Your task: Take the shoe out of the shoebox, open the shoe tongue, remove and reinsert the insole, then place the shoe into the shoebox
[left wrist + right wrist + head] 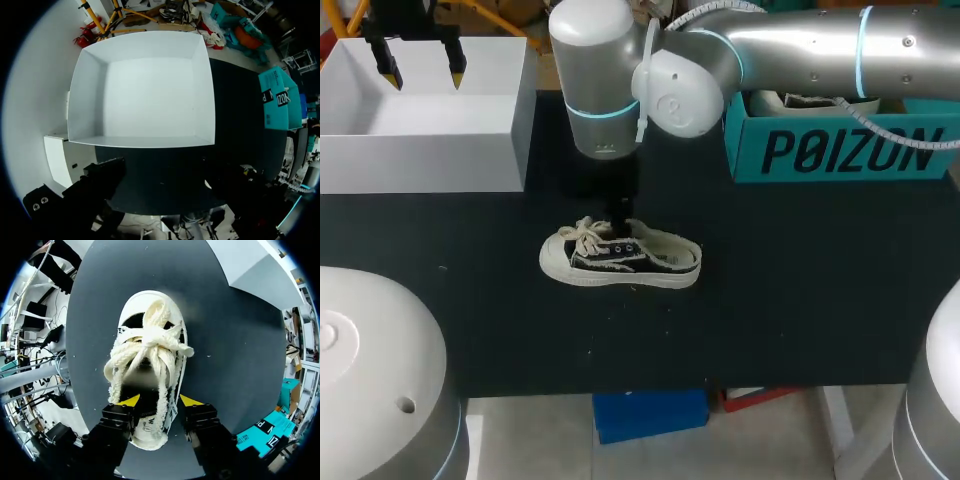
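Observation:
A black canvas shoe (620,258) with a white sole and thick cream laces lies on its sole mid-table, toe to the left. My right arm reaches in over it, and the gripper shows below its wrist in the head view. In the right wrist view my right gripper (160,401) stands open, its yellow tips on either side of the shoe (150,365) at its rear opening, behind the tied laces. An empty white box (420,120) sits at the back left. My left gripper (424,72) hangs open above the white box (145,90), holding nothing.
A teal box (840,145) stands at the back right, behind my right arm, with something pale inside it. The black table top (800,300) stretches bare in front of and to the right of the shoe.

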`<state>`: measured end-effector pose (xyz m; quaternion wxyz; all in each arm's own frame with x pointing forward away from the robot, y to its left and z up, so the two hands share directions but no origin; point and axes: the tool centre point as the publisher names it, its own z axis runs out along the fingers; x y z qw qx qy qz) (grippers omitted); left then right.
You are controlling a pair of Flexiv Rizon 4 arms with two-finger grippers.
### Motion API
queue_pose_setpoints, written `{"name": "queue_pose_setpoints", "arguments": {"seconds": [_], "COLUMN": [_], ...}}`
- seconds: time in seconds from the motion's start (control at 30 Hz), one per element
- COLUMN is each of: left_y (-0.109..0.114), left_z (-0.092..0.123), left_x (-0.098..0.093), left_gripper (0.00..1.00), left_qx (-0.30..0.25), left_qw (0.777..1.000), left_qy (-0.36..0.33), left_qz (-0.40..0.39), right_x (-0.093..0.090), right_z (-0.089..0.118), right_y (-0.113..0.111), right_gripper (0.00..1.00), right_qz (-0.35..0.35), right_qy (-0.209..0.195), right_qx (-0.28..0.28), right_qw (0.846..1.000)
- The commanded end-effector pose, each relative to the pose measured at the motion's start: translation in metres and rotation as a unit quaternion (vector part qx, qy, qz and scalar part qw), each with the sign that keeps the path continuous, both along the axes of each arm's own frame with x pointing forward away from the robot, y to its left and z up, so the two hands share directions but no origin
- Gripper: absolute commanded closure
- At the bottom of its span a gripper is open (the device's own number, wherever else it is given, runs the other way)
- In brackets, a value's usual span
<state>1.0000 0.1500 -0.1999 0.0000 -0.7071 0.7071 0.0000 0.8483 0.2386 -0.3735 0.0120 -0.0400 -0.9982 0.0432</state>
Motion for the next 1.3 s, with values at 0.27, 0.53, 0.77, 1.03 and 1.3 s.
{"name": "queue_pose_setpoints", "arguments": {"seconds": [0.27, 0.53, 0.77, 1.03, 1.3], "left_y": [0.0, 0.0, 0.0, 0.0, 0.0], "left_z": [0.0, 0.0, 0.0, 0.0, 0.0], "left_x": [0.0, 0.0, 0.0, 0.0, 0.0], "left_gripper": [0.0, 0.0, 0.0, 0.0, 0.0], "left_qx": [0.0, 0.0, 0.0, 0.0, 0.0], "left_qw": [1.0, 1.0, 1.0, 1.0, 1.0], "left_qy": [0.0, 0.0, 0.0, 0.0, 0.0], "left_qz": [0.0, 0.0, 0.0, 0.0, 0.0], "right_x": [-0.002, -0.009, -0.011, -0.016, -0.016], "right_z": [0.031, 0.05, 0.063, 0.072, 0.072], "right_y": [-0.018, -0.026, -0.032, -0.047, -0.047], "right_gripper": [0.0, 0.0, 0.0, 0.0, 0.0], "right_qz": [-0.039, -0.06, -0.055, -0.04, -0.04], "right_qy": [0.002, 0.002, -0.025, -0.03, -0.03], "right_qx": [0.038, 0.114, 0.186, 0.203, 0.203], "right_qw": [0.999, 0.992, 0.981, 0.978, 0.978]}}
